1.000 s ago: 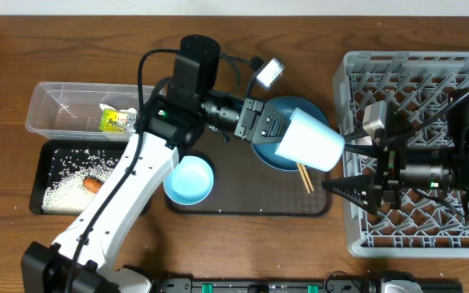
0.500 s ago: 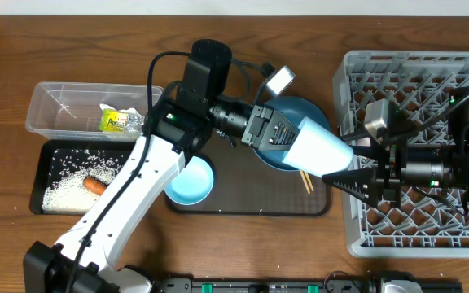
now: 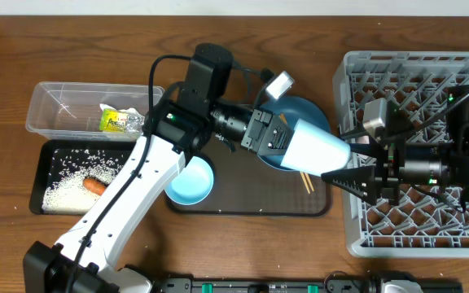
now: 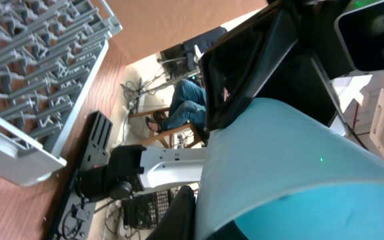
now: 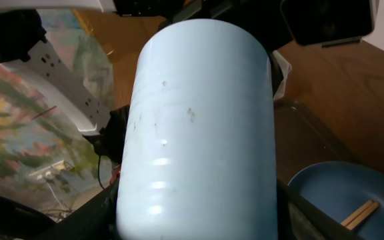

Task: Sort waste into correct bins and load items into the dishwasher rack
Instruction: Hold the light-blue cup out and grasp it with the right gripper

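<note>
A light-blue cup (image 3: 312, 148) lies on its side in the air above the large blue plate (image 3: 304, 110), its base pointing at the dishwasher rack (image 3: 430, 73). My left gripper (image 3: 277, 138) is shut on the cup's rim, one finger (image 4: 182, 213) outside the wall (image 4: 299, 167). My right gripper (image 3: 339, 163) reaches out from over the rack, its fingers pressed against both sides of the cup (image 5: 199, 120) near the base. Wooden chopsticks (image 3: 304, 177) rest on the plate's near edge. A small light-blue bowl (image 3: 190, 180) stands on the brown tray. The pinkish-white cup is out of view.
A clear tub (image 3: 55, 102) at the left holds the crumpled wrapper (image 3: 119, 120). In front of it, the black tray (image 3: 43, 159) holds rice (image 3: 63, 187) and the carrot (image 3: 94, 185). The dark-brown serving tray (image 3: 243, 191) lies between the bins and the rack.
My left arm carried the cup to the right, between the right gripper's fingers. The right jaws narrowed onto the cup's base end.
</note>
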`<state>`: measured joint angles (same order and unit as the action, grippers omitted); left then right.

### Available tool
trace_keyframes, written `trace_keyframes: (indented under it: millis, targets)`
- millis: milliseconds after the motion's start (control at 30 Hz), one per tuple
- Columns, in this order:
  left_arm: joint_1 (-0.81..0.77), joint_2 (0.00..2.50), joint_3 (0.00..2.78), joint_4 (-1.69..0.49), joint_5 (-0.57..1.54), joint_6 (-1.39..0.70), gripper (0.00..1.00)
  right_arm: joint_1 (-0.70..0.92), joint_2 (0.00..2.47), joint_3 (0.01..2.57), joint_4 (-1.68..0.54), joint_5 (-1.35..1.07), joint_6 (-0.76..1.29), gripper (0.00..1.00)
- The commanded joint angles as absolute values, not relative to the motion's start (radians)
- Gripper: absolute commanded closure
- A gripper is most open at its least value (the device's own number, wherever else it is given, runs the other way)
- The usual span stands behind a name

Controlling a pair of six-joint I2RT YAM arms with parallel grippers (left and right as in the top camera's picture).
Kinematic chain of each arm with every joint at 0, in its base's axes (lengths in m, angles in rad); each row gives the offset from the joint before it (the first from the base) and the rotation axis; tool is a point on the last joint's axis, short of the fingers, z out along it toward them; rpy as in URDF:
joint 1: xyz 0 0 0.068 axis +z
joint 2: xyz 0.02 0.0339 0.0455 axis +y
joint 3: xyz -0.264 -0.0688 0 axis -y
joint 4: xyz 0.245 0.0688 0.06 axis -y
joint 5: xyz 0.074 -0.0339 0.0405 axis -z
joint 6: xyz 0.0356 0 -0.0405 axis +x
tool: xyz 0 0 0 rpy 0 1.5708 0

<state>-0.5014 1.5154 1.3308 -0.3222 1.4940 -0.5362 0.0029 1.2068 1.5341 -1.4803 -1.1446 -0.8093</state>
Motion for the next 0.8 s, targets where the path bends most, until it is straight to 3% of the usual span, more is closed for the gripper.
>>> trace_keyframes:
  millis: [0, 267, 500, 633, 767]
  targets:
    - [-0.545, 1.513, 1.330, -0.376, 1.494, -0.442, 0.93, 0.014, 1.203, 1.541, -1.447, -1.216, -0.816, 0.60]
    - [-0.548, 1.514, 1.330, -0.568, 1.346, -0.330, 0.88, 0.014, 1.203, 1.541, -1.447, -1.216, -0.816, 0.64]
    - [-0.546, 1.514, 1.330, -0.590, 1.272, -0.314, 0.87, 0.014, 1.203, 1.541, -1.447, -1.193, -0.816, 0.65]
    - [-0.545, 1.514, 1.330, -0.590, 1.140, -0.314, 0.73, 0.014, 1.203, 1.541, -1.447, -1.174, -0.804, 0.67]
    - [-0.526, 1.514, 1.330, -0.591, 1.016, -0.315, 0.71, 0.011, 1.203, 1.541, -1.447, -1.167, -0.797, 0.68]
